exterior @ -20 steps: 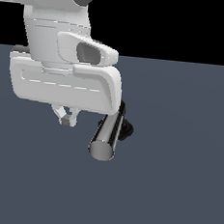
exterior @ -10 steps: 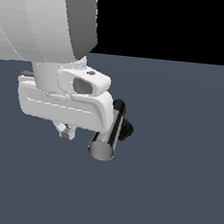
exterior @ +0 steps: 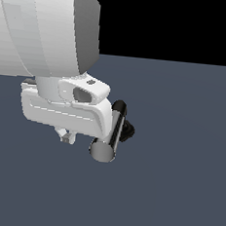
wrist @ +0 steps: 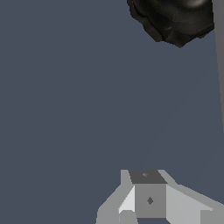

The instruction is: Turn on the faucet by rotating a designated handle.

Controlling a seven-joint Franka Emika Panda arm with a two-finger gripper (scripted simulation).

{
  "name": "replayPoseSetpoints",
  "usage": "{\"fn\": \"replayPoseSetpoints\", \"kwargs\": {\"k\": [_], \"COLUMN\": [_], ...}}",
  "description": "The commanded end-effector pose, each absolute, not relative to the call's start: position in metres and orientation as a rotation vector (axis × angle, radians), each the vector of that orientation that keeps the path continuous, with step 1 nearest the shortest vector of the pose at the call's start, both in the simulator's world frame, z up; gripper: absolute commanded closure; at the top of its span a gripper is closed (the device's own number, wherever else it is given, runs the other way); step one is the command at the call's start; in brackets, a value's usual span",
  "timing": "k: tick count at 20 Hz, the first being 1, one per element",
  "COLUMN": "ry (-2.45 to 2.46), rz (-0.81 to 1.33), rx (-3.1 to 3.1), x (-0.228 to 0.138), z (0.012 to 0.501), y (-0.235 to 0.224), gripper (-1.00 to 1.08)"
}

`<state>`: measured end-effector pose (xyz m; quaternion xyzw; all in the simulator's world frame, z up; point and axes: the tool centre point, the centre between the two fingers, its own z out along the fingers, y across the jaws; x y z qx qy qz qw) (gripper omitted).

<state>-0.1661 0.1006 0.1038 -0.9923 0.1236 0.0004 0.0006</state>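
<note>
The straight, shiny silver-chrome cylindrical handle with its flat round end facing the exterior camera lies over the dark grey-blue desk, joined behind to the short black elbow of the faucet. The white robot hand sits just beside the bar on the exterior view's left, with a gap between its fingers and the bar. Whether its jaws are parted or closed I cannot tell; the wrist view shows the black ribbed round base at the frame edge.

**Flat, even simulator light**

Evenly lit, sharp throughout, no blur or edge distortion. Soft gradient shading across the white arm. Bright sheen along the handle; faint glare on the faucet. Barely any cast shadows.
</note>
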Motion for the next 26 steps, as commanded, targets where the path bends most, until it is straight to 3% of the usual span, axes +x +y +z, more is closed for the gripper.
{"fn": "replayPoseSetpoints", "kwargs": {"k": [1, 26], "ry": [0.389, 0.389], "rz": [0.000, 0.000], "rx": [-3.116, -3.117], "x": [-0.166, -0.183], "z": [0.103, 0.104], "y": [0.101, 0.005], "gripper": [1.08, 1.08]}}
